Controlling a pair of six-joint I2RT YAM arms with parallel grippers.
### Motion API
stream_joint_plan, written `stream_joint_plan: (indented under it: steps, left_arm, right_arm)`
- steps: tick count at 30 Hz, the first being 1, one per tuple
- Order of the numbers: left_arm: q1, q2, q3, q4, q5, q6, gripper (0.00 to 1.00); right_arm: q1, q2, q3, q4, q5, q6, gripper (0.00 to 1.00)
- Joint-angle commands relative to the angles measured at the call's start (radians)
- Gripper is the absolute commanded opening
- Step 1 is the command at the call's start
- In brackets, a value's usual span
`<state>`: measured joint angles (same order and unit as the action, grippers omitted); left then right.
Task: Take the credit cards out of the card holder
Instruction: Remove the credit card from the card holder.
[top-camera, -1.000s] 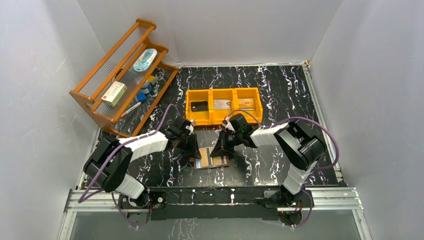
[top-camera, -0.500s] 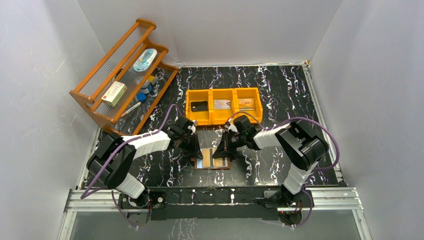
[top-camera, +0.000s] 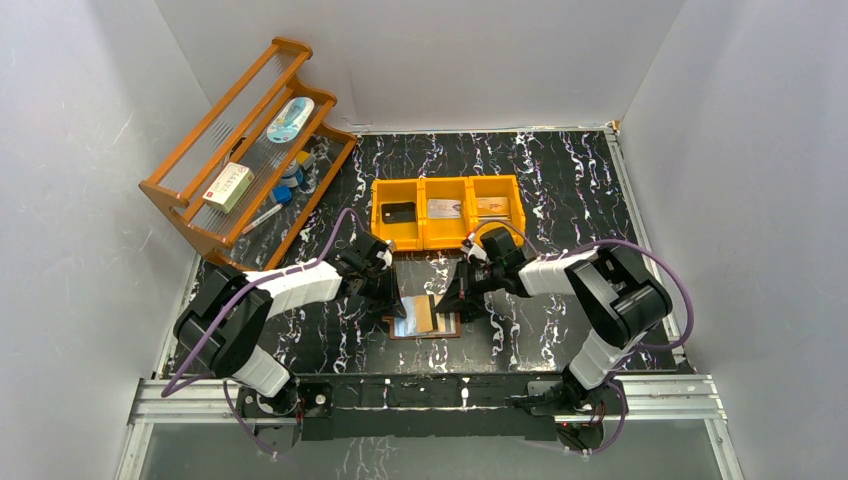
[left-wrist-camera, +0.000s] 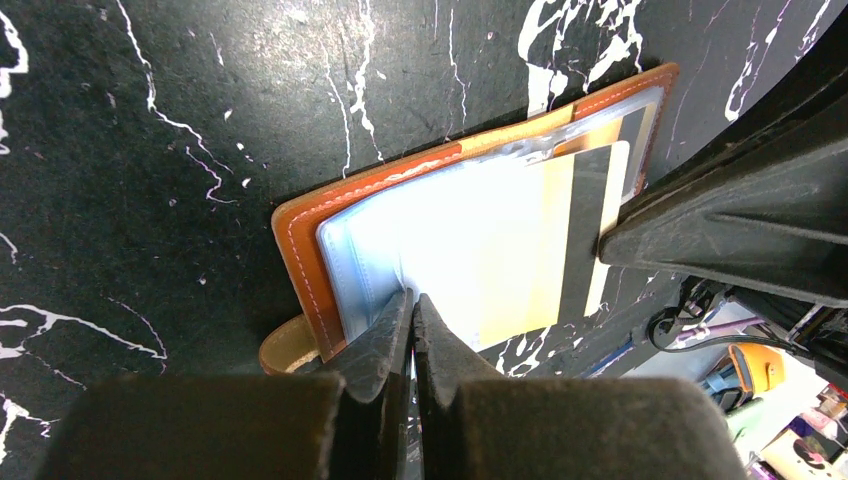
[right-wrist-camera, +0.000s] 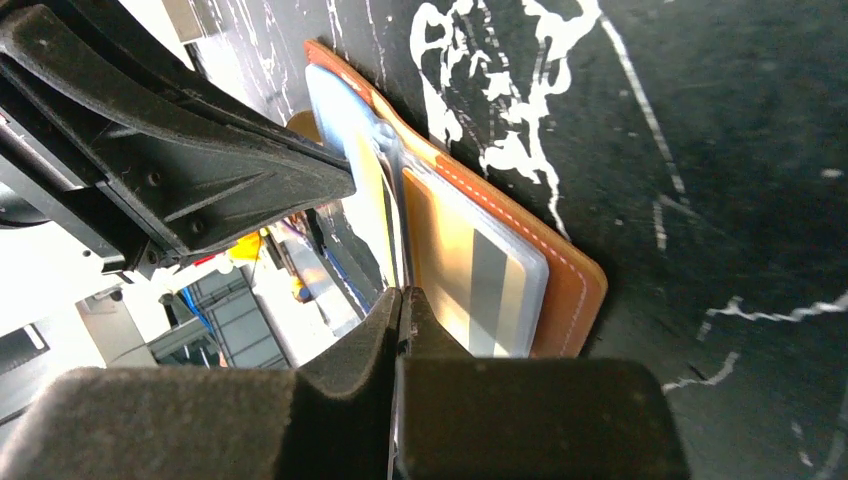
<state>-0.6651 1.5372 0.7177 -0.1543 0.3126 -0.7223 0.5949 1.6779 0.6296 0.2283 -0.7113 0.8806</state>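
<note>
As right tool (right-wrist-camera: 402, 295) pulls rightward, pinched tan card (left-wrist-camera: 540, 240) slides farther out; left tool (left-wrist-camera: 412, 300) clamps card holder (left-wrist-camera: 300, 240).

Laboratory robot test cell: white panel walls (top-camera: 80, 200) enclosing a black marbled table (top-camera: 560, 180), two robot arms (top-camera: 290, 285) bolted beside an aluminium rail (top-camera: 680, 398)

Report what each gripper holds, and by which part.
Left gripper pinches the card holder by its clear pocket edge; right gripper pinches the tan card by its end edge.

We see the brown card holder (top-camera: 423, 322) lying open, a tan dark-striped card (left-wrist-camera: 560, 240) partly in its clear pocket.
</note>
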Motion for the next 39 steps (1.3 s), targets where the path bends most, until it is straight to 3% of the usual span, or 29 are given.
stream_joint_plan:
  steps: [1,4,7,13,16,22,31,35,37,39]
  left_arm:
    - [-0.014,0.082,-0.053,-0.128,-0.164,0.038,0.00]
    - [-0.014,0.081,-0.047,-0.127,-0.159,0.040,0.00]
    - [-0.014,0.075,-0.035,-0.125,-0.145,0.045,0.00]
    - [-0.016,0.066,-0.014,-0.124,-0.134,0.046,0.00]
    - [-0.016,0.068,-0.008,-0.126,-0.132,0.048,0.00]
    - [-0.016,0.059,-0.016,-0.128,-0.138,0.041,0.00]
    - [-0.016,-0.050,-0.015,-0.140,-0.168,0.030,0.00]
    - [-0.016,-0.112,0.028,-0.152,-0.182,0.035,0.14]
    - [-0.016,-0.132,0.062,-0.154,-0.181,0.027,0.28]
    - [-0.019,-0.146,0.090,-0.143,-0.160,0.027,0.35]
  right_arm:
    - [-0.028,-0.030,-0.001,-0.026,-0.041,-0.025,0.05]
    - [-0.028,-0.018,-0.004,0.012,-0.058,-0.014,0.09]
    - [-0.026,-0.004,0.006,0.038,-0.066,0.007,0.19]
    - [0.020,0.046,0.045,0.085,-0.076,0.031,0.26]
    - [0.036,0.052,0.037,0.118,-0.036,0.062,0.23]
    - [0.035,0.033,0.028,0.091,0.018,0.061,0.01]
    - [-0.007,-0.080,-0.024,-0.047,0.098,0.000,0.00]
    - [-0.006,-0.056,-0.021,-0.030,0.087,0.013,0.00]
    - [-0.006,-0.051,-0.027,-0.010,0.081,0.024,0.00]
    - [-0.006,-0.050,-0.021,-0.017,0.089,0.021,0.00]
